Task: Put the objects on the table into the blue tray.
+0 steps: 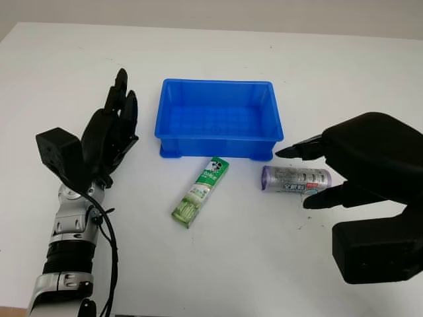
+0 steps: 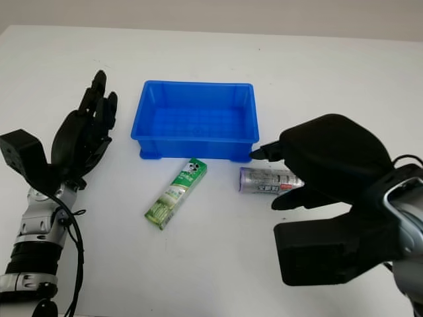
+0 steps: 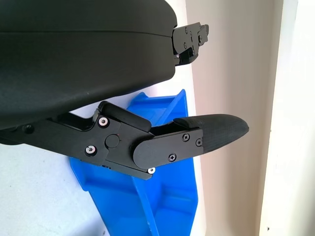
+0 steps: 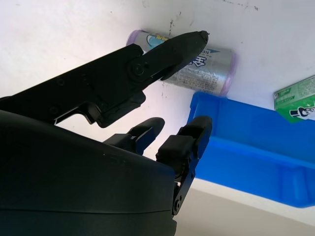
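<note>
Just in front of the blue plastic tray [image 1: 218,113], a silver-and-purple foil roll [image 1: 294,179] lies with its long axis crosswise. The right hand [image 1: 316,173] is nearest, open, fingers bracketing its end, holding nothing. Left hand [image 1: 112,129] open, parked beside the tray's far side.

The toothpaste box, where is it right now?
The toothpaste box lies on the white table, just in front of the blue tray and left of the silver roll.

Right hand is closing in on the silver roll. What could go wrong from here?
1. The silver roll lies on its side on the table, so the open right hand straddling it may nudge it away.
2. It sits close to the blue tray front wall, so a finger may catch the wall.
3. The green toothpaste box lies nearby; a rolling roll might hit it.
</note>
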